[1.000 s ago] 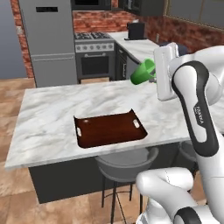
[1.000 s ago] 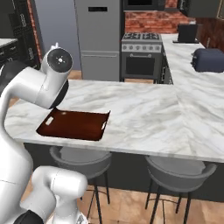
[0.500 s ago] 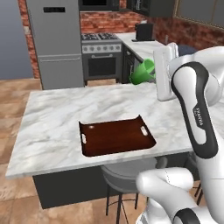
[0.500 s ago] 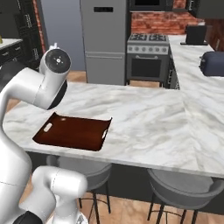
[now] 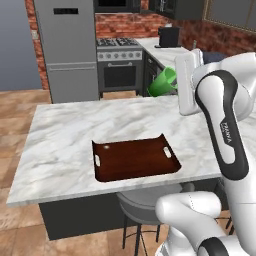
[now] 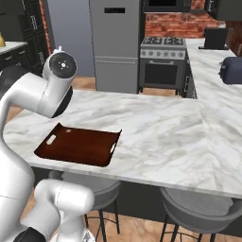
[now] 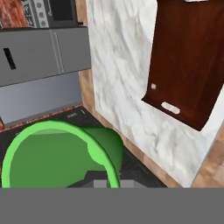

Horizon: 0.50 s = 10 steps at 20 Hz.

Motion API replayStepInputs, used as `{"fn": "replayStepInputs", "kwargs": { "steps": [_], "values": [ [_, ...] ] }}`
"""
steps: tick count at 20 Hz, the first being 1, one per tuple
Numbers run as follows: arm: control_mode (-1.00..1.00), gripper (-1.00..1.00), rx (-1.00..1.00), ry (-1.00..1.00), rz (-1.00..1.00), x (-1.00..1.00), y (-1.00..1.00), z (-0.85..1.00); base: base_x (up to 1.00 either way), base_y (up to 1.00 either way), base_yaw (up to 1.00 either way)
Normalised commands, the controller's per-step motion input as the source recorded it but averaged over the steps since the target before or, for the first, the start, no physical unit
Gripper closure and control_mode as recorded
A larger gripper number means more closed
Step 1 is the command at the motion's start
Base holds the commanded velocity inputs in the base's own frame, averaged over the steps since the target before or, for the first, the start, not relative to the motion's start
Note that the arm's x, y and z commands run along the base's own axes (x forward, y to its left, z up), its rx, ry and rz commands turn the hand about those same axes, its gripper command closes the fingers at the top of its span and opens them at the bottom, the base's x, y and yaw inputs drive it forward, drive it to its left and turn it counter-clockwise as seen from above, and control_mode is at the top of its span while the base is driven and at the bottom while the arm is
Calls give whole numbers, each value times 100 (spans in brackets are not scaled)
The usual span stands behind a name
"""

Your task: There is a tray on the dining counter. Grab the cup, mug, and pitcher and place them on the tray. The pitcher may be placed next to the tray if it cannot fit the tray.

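**Q:** One item in hand out of three, right? Where are you in the job?

**A:** Yep, you're on the carry leg. The gripper (image 5: 176, 86) has its fingers clamped tight on the cup (image 5: 163, 82), which sits tilted in the upper right of the left base view, up in the air beyond the far edge of the dining counter (image 5: 75, 125). In the hand view the cup (image 7: 61, 155) takes up the lower left, mouth toward the camera. The tray (image 5: 134, 159) sits bare at the lower middle of the left base view, near the counter's front edge.

**Q:** So what does the next move need?

**A:** I'd say you need to swing the cup across the counter until it's over the tray, turn it upright, lower it and only then let go. Leave room for the mug, I reckon.

**Q:** Anything about the stuff itself?

**A:** Cup's a bright green tapered tumbler, smooth, no handle, probably light and tippy. Tray is dark reddish-brown wood, rectangular, raised edges curling up, white cut-out handles at the short ends. Counter top is white marble with grey veins, flat and glossy, so things could slide on it.
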Motion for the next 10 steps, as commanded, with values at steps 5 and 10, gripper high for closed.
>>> {"fn": "replayStepInputs", "kwargs": {
  "steps": [5, 10],
  "values": [
    [-100, 100, -3, 1, 5, 0, 2, -3, 0, 0, 0],
    [-100, 100, -13, 9, 21, 16, 2, -39, 0, 0, 0]
  ]
}}
